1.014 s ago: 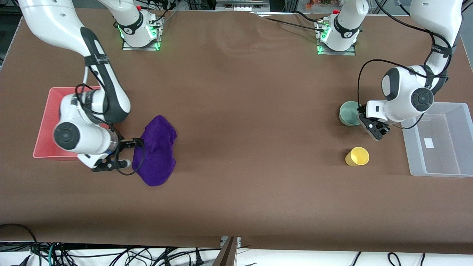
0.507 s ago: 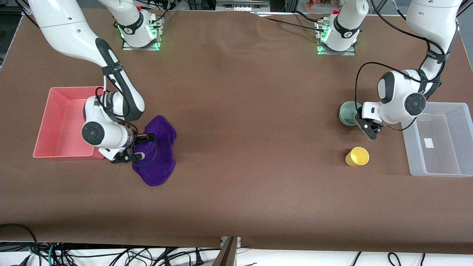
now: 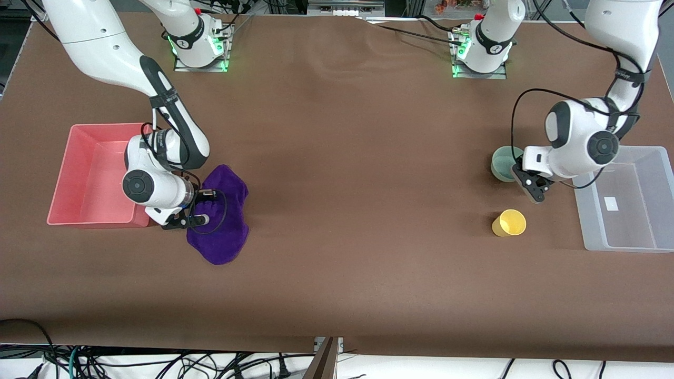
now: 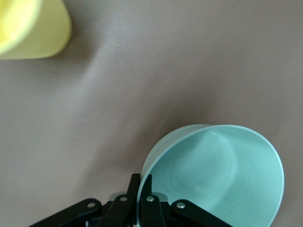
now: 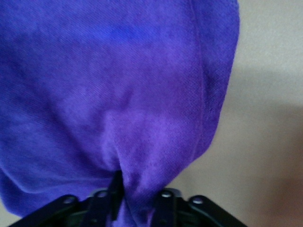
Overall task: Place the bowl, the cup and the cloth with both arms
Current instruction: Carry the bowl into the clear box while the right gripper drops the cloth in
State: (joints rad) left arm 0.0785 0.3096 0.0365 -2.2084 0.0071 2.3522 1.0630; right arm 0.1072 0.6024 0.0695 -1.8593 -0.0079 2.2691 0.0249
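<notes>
The pale teal-green bowl (image 3: 504, 162) (image 4: 222, 175) is tilted near the clear bin, toward the left arm's end of the table. My left gripper (image 3: 521, 178) (image 4: 141, 185) is shut on the bowl's rim, one finger inside and one outside. The yellow cup (image 3: 509, 222) (image 4: 31, 28) stands nearer the front camera than the bowl. The deep purple cloth (image 3: 220, 221) (image 5: 118, 94) lies beside the pink tray. My right gripper (image 3: 205, 206) (image 5: 137, 198) is closing on a bunched fold of the cloth, which still lies on the table.
A pink tray (image 3: 84, 173) sits at the right arm's end of the table, beside the cloth. A clear plastic bin (image 3: 626, 197) sits at the left arm's end, beside the bowl and cup. Brown table covering lies between them.
My right gripper moved onto the cloth and is closing on it. My left gripper has shifted the bowl slightly toward the clear bin.
</notes>
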